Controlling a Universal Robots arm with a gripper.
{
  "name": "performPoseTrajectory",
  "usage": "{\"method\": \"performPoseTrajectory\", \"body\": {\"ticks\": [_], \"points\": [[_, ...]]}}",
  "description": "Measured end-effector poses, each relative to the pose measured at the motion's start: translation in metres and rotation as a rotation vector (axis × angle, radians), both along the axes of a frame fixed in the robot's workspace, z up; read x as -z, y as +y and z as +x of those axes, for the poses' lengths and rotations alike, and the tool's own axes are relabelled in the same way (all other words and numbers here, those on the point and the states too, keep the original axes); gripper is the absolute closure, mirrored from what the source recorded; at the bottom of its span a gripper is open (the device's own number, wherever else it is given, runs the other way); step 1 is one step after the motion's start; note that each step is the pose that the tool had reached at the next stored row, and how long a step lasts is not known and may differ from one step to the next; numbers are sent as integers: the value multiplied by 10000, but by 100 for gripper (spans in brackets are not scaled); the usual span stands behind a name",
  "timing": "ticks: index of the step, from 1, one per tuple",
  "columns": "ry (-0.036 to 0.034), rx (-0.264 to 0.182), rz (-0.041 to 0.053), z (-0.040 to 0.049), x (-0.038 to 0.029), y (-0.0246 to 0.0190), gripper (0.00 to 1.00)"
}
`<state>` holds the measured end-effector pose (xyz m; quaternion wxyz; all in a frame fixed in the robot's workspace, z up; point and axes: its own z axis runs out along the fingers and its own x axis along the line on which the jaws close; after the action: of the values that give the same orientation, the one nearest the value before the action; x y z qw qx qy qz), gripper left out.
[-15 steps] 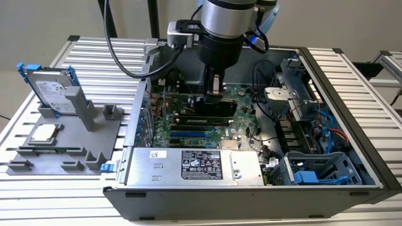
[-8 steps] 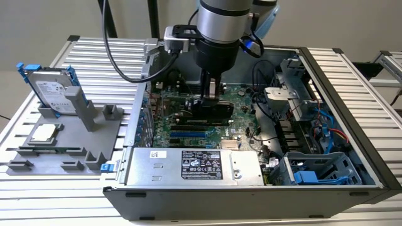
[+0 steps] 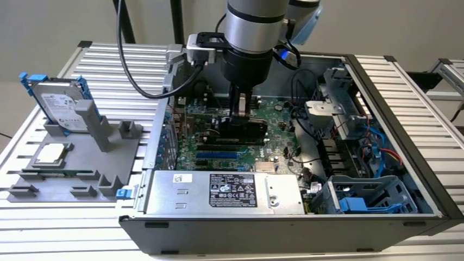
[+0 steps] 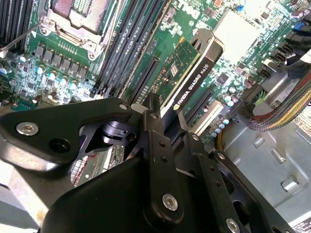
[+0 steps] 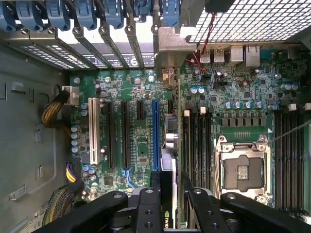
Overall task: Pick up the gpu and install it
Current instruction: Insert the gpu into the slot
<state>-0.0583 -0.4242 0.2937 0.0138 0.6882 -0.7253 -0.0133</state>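
GPU (image 4: 187,73): stood on edge inside the open computer case (image 3: 406,109), above the motherboard (image 3: 279,117), held between the two black gripper fingers; in the second wrist view its green board face and black top edge were both on show.
GPU, exterior view (image 3: 245,130): a dark block directly beneath the arm, over the middle of the board.
GPU, first wrist view (image 5: 168,160): seen edge-on, running towards the rear slot covers, beside the blue expansion slot (image 5: 156,128).
Seating: whether the card edge had entered a slot could not be told.
Gripper (image 4: 163,119): clamped on the card, one finger (image 4: 153,145) to each face; also seen in the first wrist view (image 5: 167,187) and the exterior view (image 3: 243,106).
Arm (image 3: 250,27): reached straight down into the case from above.
Processor socket (image 5: 243,167): on the board near the card, with nothing in it, memory slots (image 5: 197,141) between the two.
Power supply (image 3: 225,193): silver box along the near wall of the case.
Grey fixture tray (image 3: 73,163): on the slatted table (image 3: 406,239), at the exterior view's left of the case, well apart from the card.
Hard drive (image 3: 62,103): silver with blue rails, upright in the tray.
Processor chip (image 3: 51,154): small silver square, flat on the tray.
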Motion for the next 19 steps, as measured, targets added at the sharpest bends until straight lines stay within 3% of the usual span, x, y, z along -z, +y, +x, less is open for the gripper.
{"method": "performPoseTrajectory", "body": {"ticks": [19], "points": [[-1, 1, 2, -45, 103, 0, 100]]}}
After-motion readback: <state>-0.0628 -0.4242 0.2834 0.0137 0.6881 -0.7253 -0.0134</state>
